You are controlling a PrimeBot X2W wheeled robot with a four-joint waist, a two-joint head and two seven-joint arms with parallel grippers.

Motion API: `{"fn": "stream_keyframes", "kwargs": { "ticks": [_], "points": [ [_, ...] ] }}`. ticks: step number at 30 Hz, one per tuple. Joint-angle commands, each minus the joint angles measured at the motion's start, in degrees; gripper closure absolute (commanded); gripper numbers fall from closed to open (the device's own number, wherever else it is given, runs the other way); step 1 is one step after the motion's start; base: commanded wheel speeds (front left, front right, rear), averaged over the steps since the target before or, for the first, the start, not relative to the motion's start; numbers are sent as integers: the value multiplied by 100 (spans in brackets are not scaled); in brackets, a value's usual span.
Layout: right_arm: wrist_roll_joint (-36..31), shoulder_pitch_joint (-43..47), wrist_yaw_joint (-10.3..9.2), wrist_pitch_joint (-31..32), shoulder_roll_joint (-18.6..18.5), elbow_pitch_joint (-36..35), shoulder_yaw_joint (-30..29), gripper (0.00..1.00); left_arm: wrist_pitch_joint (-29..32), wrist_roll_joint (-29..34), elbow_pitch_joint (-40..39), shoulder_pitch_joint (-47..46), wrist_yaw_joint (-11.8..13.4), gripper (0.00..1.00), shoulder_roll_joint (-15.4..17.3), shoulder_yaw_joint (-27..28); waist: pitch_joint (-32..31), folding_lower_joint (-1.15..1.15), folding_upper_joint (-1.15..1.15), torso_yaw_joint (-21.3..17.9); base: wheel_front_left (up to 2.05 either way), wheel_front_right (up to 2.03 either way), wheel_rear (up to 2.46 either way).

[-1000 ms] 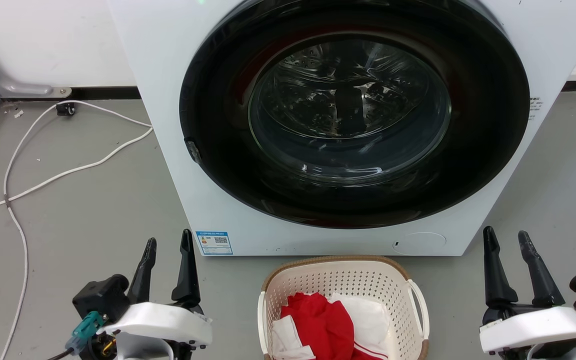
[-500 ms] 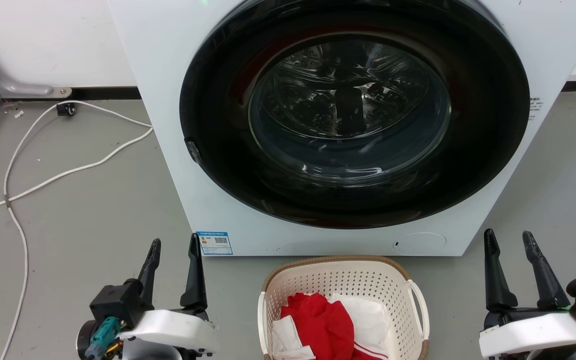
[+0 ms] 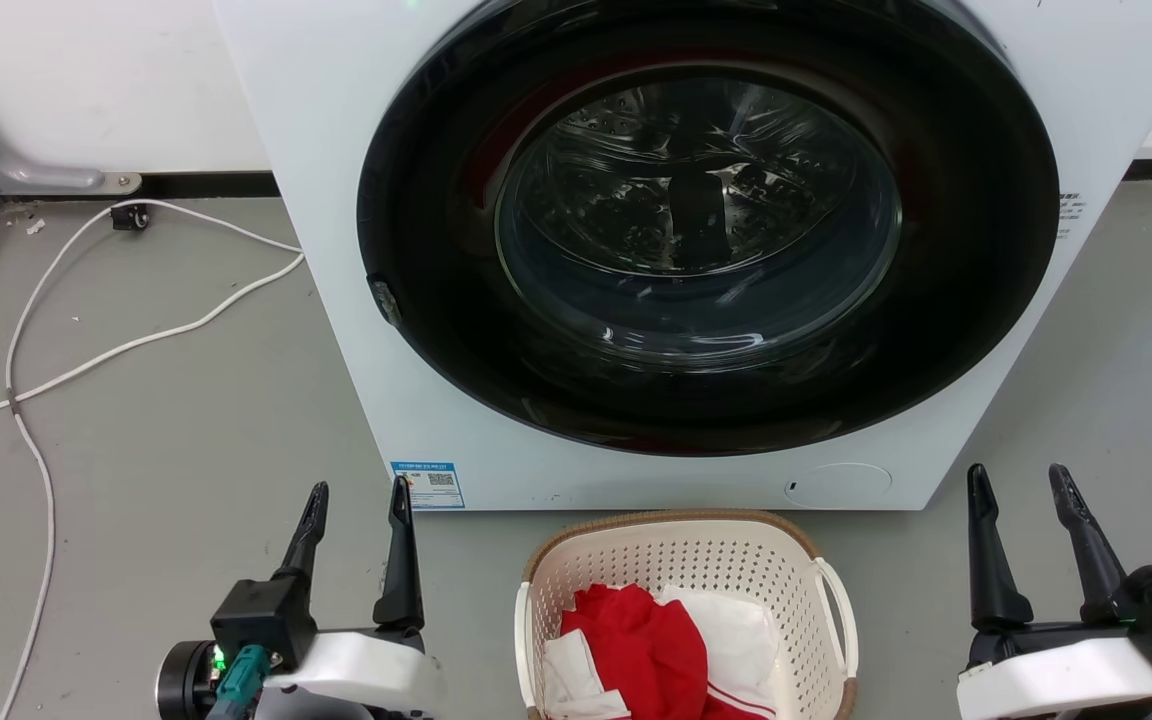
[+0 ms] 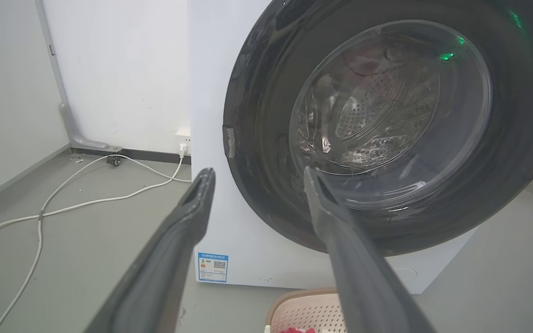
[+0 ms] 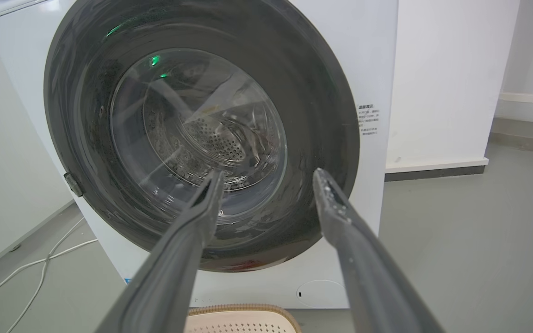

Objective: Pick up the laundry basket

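Laundry basket (image 3: 706,562) down on the grey floor (image 3: 186,420), parked at the foot of the washing machine (image 3: 316,150), roughly centred between the two arms. Not lifted yet, not even touched. Left gripper (image 3: 359,490) low on its left, right gripper (image 3: 1017,472) low on its right, both with fingers spread wide, nothing between them, both well apart from the basket. Looks like the reach-in stage, so pretty early going. Next up, most likely: swinging each claw inward and down onto the white side handles (image 3: 839,600), closing on both, then raising evenly to keep the red and white clothes (image 3: 646,640) from tipping out. Worth minding the machine front during the lift, given how close the back rim is. Now the murky bits: near end of the basket cut off by the bottom edge of the head view, so no telling how full or how deep. Left handle just a sliver, right one much clearer. Both wrist views catch just the far rim at the very bottom, partly behind the fingers. Can't tell whether touching the machine or just beside it.
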Motion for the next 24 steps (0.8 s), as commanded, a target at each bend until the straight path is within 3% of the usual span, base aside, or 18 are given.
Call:
{"fn": "stream_keyframes", "kwargs": {
  "ticks": [1, 24],
  "points": [
    [-112, 62, 0, -31, -26, -56, -2, 0, -41, 104, -10, 53, 22, 0, 13, -21, -1, 0, 0, 0, 0, 0, 0],
    [-755, 153, -1, -231, -26, -104, 81, 0, -241, 744, 65, 115, 119, 0, 13, -96, -1, 0, 0, 10, 0, 0, 0]
  ]
}}
